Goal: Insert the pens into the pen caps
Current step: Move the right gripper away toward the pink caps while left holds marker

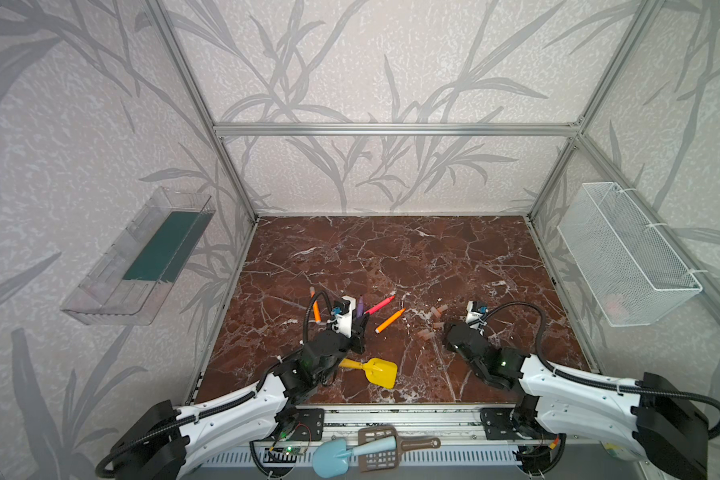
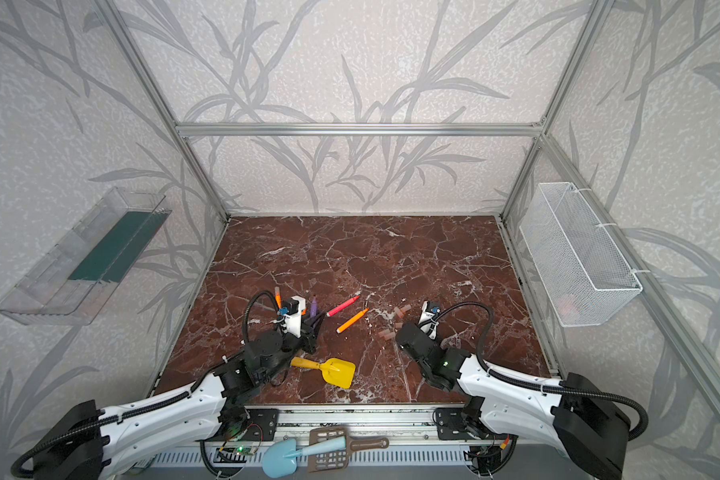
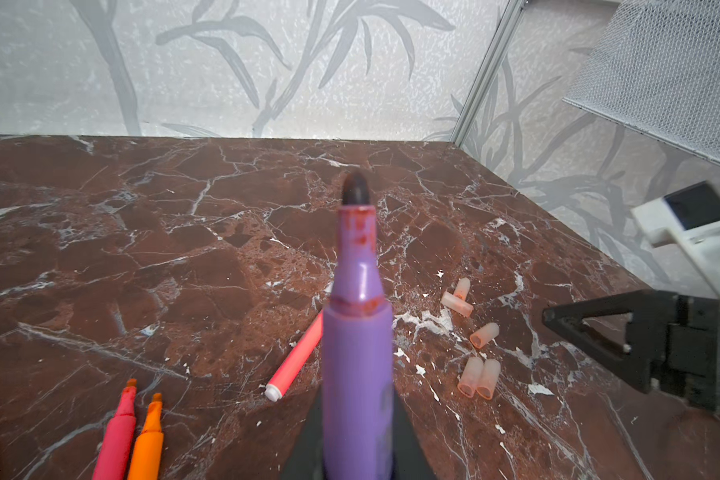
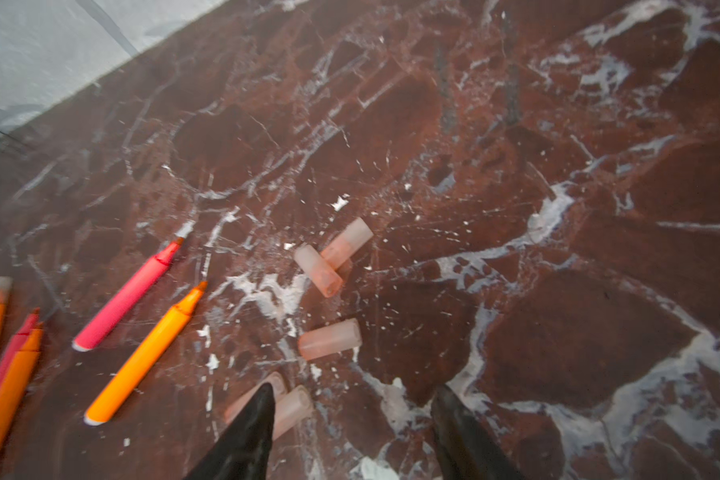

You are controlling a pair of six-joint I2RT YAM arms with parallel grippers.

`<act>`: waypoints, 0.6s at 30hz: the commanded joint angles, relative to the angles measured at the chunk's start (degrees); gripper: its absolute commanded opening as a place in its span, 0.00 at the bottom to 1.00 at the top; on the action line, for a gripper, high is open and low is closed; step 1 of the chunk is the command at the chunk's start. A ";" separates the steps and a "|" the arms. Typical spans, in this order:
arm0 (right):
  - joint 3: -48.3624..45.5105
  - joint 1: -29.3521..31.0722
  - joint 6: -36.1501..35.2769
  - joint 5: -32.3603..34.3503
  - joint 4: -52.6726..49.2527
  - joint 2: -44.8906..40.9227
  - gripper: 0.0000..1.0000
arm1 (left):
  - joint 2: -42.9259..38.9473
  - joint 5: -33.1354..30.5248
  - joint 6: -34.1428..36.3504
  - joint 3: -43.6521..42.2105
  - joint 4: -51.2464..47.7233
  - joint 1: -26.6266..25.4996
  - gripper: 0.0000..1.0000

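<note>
Right wrist view: right gripper spread, empty, over the table.
Paired pen caps: side by side at one fingertip, not between the jaws.
Grasp: judged next; shift sideways so one cap alone is straddled.
Single cap: just beyond, lying apart, likely the easier pick.
Purple pen: farther off, pinched in the left gripper, tip pointing away from it.

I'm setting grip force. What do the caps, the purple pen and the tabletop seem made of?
The caps look like translucent plastic, pale pink, frosted: the dark surface shows dimly through. The purple pen seems smooth opaque plastic: a glossy highlight runs along its neck. The tabletop looks like polished red-brown marble with white veins, possibly only a print.
</note>
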 commanded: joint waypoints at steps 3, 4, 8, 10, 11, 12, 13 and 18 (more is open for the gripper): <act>6.23 -1.73 -4.11 -2.69 -2.21 7.48 0.61 | -2.91 -1.76 -0.16 -1.44 -2.14 0.18 0.00; 7.51 -2.18 -4.44 -2.90 -2.49 9.31 0.62 | -3.29 -1.66 -0.07 -1.46 -2.38 0.14 0.00; 11.74 -3.11 -4.95 -3.07 -3.89 15.49 0.64 | -3.70 -1.10 0.11 -1.35 -2.88 0.18 0.00; 13.15 -3.26 -5.00 -2.81 -3.82 17.88 0.66 | -3.59 -1.19 0.17 -1.39 -2.88 0.22 0.00; 13.75 -3.40 -5.02 -2.78 -3.79 18.93 0.66 | -3.59 -1.27 0.20 -1.34 -2.88 0.14 0.00; 14.35 -3.56 -5.11 -2.87 -3.87 20.19 0.66 | -3.49 -1.38 0.28 -1.28 -2.88 0.22 0.00; 15.02 -3.60 -5.16 -2.79 -3.96 21.29 0.66 | -3.36 -1.40 0.37 -1.28 -2.88 0.24 0.00; 18.28 -3.93 -4.64 -0.65 -7.48 26.49 0.66 | -3.69 -1.61 0.44 -1.34 -3.23 0.26 0.00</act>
